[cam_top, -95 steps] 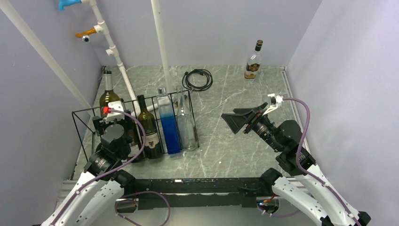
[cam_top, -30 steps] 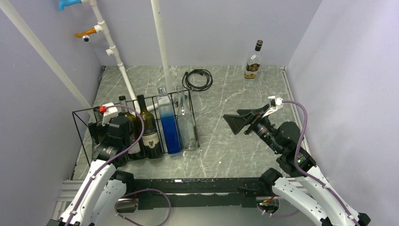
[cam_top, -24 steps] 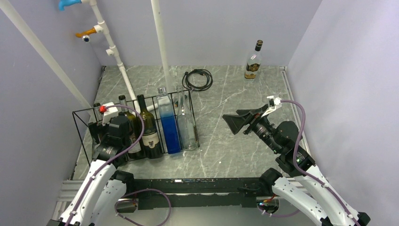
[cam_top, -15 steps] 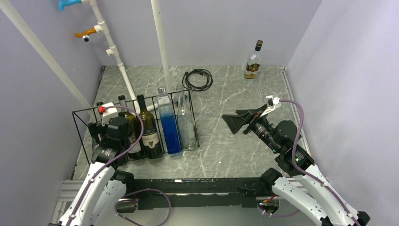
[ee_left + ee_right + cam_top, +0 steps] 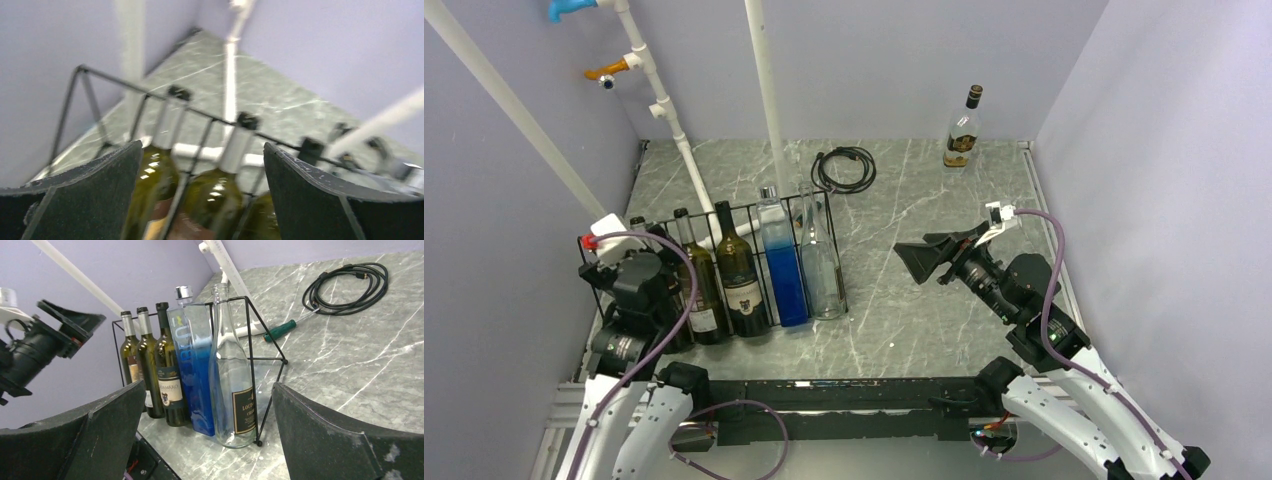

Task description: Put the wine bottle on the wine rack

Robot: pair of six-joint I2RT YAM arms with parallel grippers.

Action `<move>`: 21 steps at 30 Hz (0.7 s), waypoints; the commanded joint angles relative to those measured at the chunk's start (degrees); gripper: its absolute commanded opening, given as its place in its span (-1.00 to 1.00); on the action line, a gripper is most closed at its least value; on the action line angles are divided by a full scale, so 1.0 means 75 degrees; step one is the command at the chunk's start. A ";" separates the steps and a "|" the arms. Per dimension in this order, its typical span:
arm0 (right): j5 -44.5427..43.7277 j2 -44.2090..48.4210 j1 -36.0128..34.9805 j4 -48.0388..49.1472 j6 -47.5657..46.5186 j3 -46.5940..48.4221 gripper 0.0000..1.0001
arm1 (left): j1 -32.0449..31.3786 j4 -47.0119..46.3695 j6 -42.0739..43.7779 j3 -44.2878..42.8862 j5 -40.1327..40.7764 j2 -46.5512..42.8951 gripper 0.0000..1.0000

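The black wire wine rack (image 5: pixel 596 243) stands at the left and holds five upright bottles: two green wine bottles (image 5: pixel 696 290), a dark one (image 5: pixel 742 285), a blue one (image 5: pixel 782 270) and a clear one (image 5: pixel 821 265). My left gripper (image 5: pixel 639 272) is open and empty at the rack's near left end, apart from the bottles. In the left wrist view its gripper (image 5: pixel 202 150) faces the green bottles (image 5: pixel 215 187) through the rack wire (image 5: pixel 150 92). My right gripper (image 5: pixel 924 255) is open and empty over the table, right of the rack. The right wrist view shows its gripper (image 5: pixel 209 390) facing the rack (image 5: pixel 252 360).
Another bottle (image 5: pixel 962 128) stands at the table's far right corner. A coiled black cable (image 5: pixel 844 168) and a green-handled screwdriver (image 5: pixel 280 330) lie behind the rack. White pipes (image 5: pixel 669 120) rise at the back left. Purple walls close the table in on three sides.
My left gripper lowered a green wine bottle into the rack's left part, let go of it, and drew back to the left. My right arm has barely moved.
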State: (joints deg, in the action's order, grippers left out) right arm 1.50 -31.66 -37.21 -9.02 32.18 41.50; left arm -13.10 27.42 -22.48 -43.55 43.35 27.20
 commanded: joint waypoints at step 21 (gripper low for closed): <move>-0.0699 -0.1075 0.0004 -0.0069 -0.0030 0.0333 0.99 | -0.3393 -0.4527 0.2445 -0.1136 -0.6037 0.4156 0.82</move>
State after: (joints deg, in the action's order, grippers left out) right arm 0.80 -37.54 -37.21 -9.23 33.58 41.56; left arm -37.23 -4.69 -11.55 -51.29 0.25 57.30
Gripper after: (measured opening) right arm 0.994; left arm 0.921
